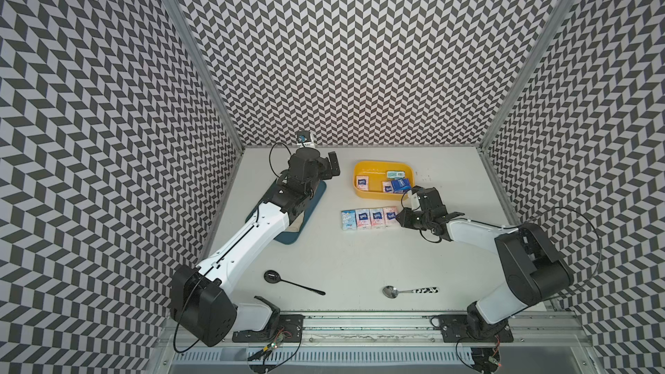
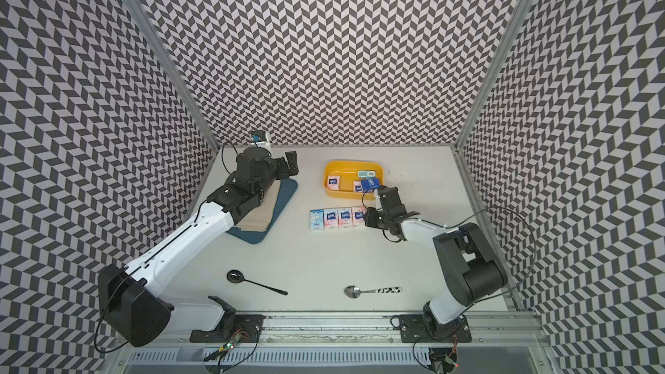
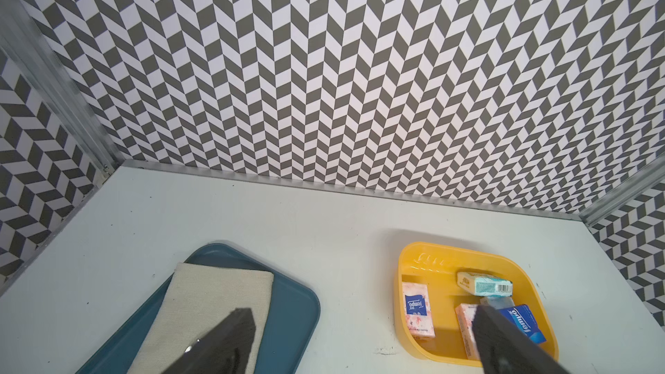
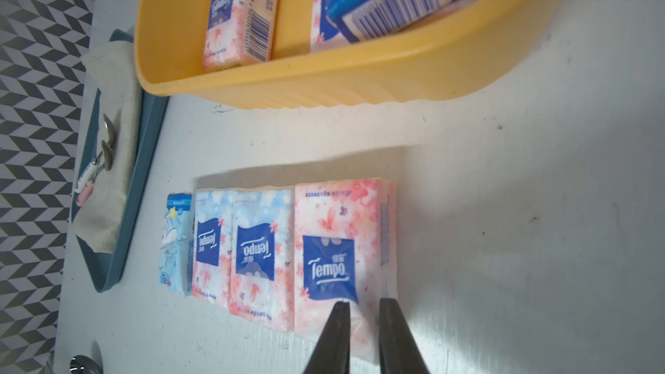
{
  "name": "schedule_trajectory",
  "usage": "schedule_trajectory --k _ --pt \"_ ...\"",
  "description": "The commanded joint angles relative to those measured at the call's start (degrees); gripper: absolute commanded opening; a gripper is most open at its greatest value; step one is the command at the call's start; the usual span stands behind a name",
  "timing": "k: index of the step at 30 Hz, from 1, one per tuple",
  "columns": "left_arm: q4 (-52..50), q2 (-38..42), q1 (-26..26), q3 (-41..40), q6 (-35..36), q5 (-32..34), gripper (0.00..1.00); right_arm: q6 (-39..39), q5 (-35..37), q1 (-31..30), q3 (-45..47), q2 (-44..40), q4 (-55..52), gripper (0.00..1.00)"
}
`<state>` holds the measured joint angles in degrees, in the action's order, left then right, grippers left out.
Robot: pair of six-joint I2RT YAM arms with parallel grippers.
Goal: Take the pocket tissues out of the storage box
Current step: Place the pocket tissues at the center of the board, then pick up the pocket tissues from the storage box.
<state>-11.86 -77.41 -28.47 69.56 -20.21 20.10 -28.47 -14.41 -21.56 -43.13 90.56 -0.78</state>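
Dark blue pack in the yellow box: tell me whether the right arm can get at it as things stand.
Probably yes. The dark blue pack lies uncovered in the storage box, at the end nearest the right gripper; only the low yellow wall stands between.

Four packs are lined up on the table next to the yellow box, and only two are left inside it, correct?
Not two. The left wrist view shows four packs in the yellow box: a lone pink pack, a teal pack, a dark blue pack and a second pink pack partly under it. The row of four on the table is right.
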Motion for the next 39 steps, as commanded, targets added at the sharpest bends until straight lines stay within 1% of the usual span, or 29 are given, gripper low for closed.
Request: schedule_trajectory --k 1,5,8,10,14,18,23,32,39 --pt "0.7 0.6 0.4 1.0 0.3 0.0 0.99 1.2 2.2 0.1 -3.4 -3.2 0.1 0.3" --pt "0.7 0.5 0.4 1.1 0.3 0.2 0.99 3.0 4.7 0.1 -8.0 -3.3 -2.1 0.37" --pt "0.6 0.3 0.4 1.2 0.6 0.2 0.99 5.3 4.2 -0.3 -12.0 -2.1 -2.0 0.43" --pt "0.6 0.2 0.4 1.3 0.7 0.2 0.99 6.8 4.4 -0.9 -16.4 0.2 -3.0 0.45" --pt "0.6 -0.7 0.3 1.8 0.7 0.0 0.99 8.8 5.4 -1.9 -27.2 7.9 -6.4 0.48" --pt "0.2 -1.4 0.1 2.3 0.7 -0.4 0.99 9.2 4.1 -2.6 -36.6 16.7 -8.7 0.49" --pt "0.2 -2.0 -0.1 1.9 0.8 -0.5 0.99 8.8 4.6 -4.1 -45.3 25.5 -10.7 0.5" --pt "-0.2 -1.6 -0.3 1.6 1.6 0.1 0.99 7.4 5.4 -5.4 -52.3 35.1 -13.1 0.53" --pt "-0.3 -1.0 -0.3 1.9 1.8 0.3 0.99 6.6 5.5 -5.8 -54.4 39.4 -14.2 0.55"
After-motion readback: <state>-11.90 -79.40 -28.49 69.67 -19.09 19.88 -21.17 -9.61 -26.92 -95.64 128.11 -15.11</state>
